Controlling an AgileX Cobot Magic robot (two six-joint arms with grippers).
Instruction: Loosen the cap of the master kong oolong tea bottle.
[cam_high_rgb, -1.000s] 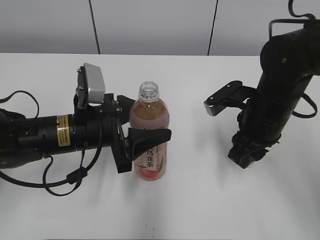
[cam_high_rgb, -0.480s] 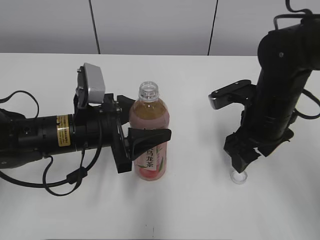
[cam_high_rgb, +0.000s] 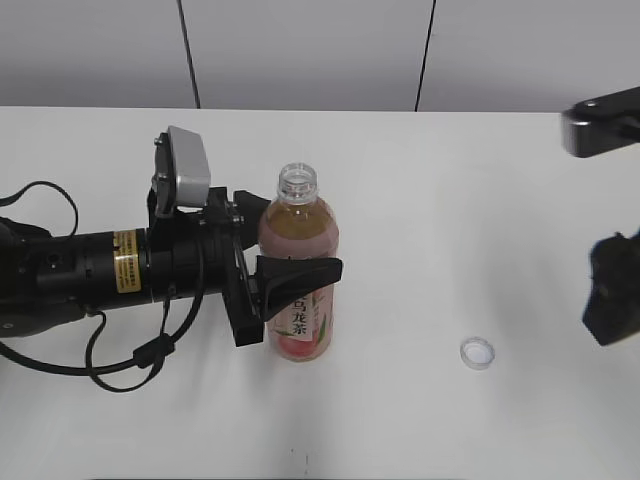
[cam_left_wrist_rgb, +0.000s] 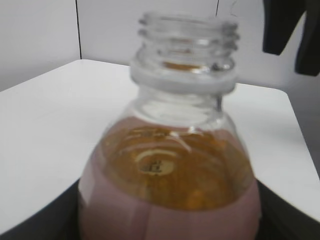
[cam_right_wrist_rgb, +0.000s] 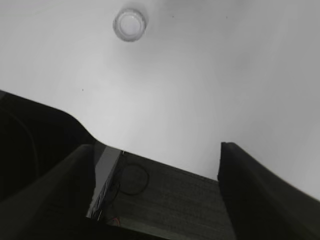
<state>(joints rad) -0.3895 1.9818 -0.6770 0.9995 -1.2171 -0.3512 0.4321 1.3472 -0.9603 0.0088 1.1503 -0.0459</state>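
Observation:
The master kong oolong tea bottle (cam_high_rgb: 298, 225) stands upright on the white table, its clear threaded neck open with no cap on it. My left gripper (cam_high_rgb: 300, 270) is shut on the bottle's body from the left. In the left wrist view the bottle (cam_left_wrist_rgb: 170, 165) fills the frame, pale amber tea inside. The cap (cam_high_rgb: 477, 353) lies on the table to the right of the bottle, open side up; it also shows in the right wrist view (cam_right_wrist_rgb: 130, 23). My right gripper (cam_right_wrist_rgb: 155, 147) is open and empty, far from the cap, at the right edge of the exterior view (cam_high_rgb: 612, 295).
The white table (cam_high_rgb: 420, 200) runs back to a grey panelled wall. The left arm and its cables lie along the table at the left (cam_high_rgb: 80, 275). The right wrist view shows the table's edge and dark floor (cam_right_wrist_rgb: 165, 195) below it.
My right gripper has let go of the cap, left it on the table and drawn back up and to the right. The left gripper and the bottle have not moved.

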